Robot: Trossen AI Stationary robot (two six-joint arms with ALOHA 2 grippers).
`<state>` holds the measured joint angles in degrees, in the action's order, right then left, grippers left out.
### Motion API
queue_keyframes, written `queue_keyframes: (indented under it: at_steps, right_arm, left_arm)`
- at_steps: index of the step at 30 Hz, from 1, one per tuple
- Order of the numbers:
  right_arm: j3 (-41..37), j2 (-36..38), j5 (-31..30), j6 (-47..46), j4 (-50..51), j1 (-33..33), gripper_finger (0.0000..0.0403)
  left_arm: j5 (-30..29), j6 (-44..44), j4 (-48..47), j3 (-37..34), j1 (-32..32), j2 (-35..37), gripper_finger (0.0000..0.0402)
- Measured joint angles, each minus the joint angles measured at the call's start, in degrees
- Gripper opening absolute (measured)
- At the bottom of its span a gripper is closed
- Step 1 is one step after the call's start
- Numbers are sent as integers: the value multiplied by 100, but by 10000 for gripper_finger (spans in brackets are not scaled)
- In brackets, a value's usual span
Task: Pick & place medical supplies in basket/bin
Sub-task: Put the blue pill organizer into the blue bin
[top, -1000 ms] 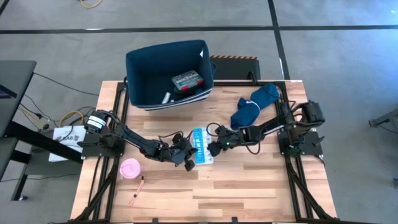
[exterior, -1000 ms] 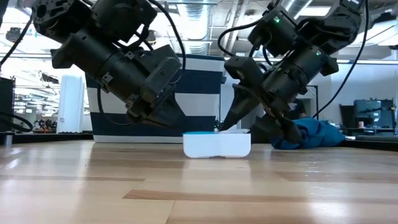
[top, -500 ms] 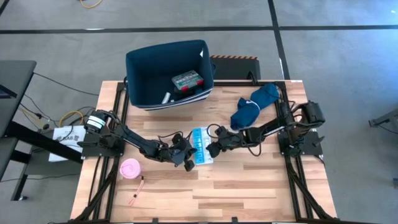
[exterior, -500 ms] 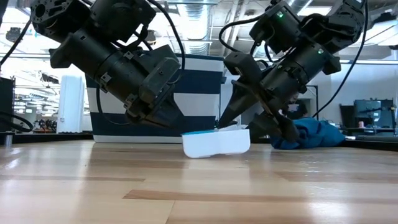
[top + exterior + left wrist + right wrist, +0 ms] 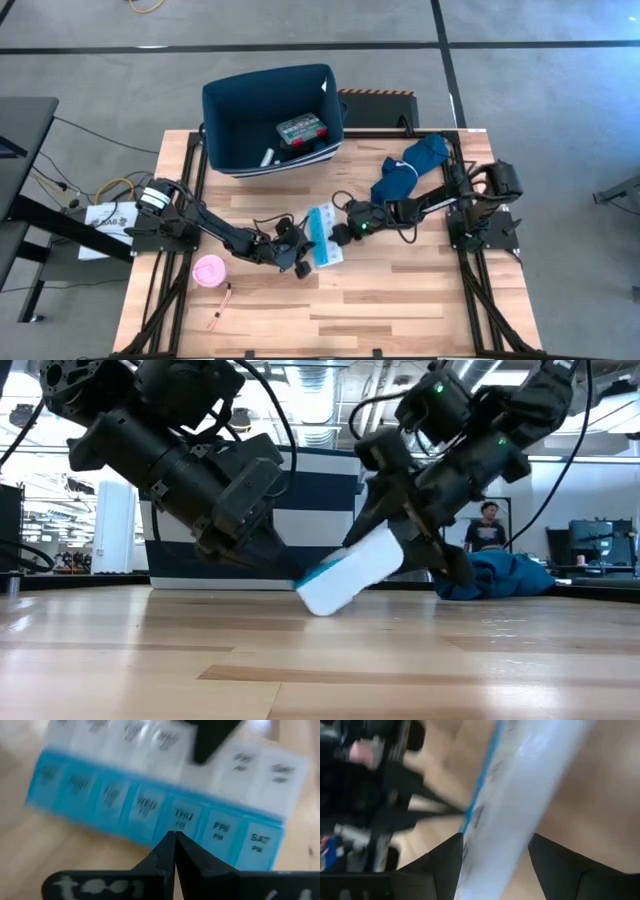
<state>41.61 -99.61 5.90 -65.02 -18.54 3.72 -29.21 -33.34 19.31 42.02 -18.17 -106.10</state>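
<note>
Right hand [image 5: 341, 233] around tilted white-and-blue pill strip [image 5: 322, 236].

Open-plan robotics lab: concrete floor [image 5: 540, 60], ceiling ducts [image 5: 320, 390], monitors [image 5: 592, 540], wooden workbench [image 5: 400, 300].

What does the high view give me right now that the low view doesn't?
Only the high view: inside the bin, a green box; the pink roll on the table.

Only the low view: the pill organizer is tipped, one end raised by the right gripper, which straddles it, the other end on the wood.

Both: the shut left gripper pressed against the organizer, and the blue cloth.
</note>
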Motion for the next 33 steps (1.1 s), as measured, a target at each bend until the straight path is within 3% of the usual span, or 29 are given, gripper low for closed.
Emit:
queue_keyframes:
  at_steps: [13, 21, 33]
  right_arm:
    - [-19, -238, -445, -201, -144, -4, 216]
    - [527, -1101, 22, 24, -517, -159, 216]
    - [1116, -1183, 568, 395, 66, -115, 217]
  left_arm:
    - [99, 16, 58, -33, 18, -26, 0]
    - [289, 307, 269, -27, 122, -20, 0]
    - [157, 213, 24, 18, 131, -7, 0]
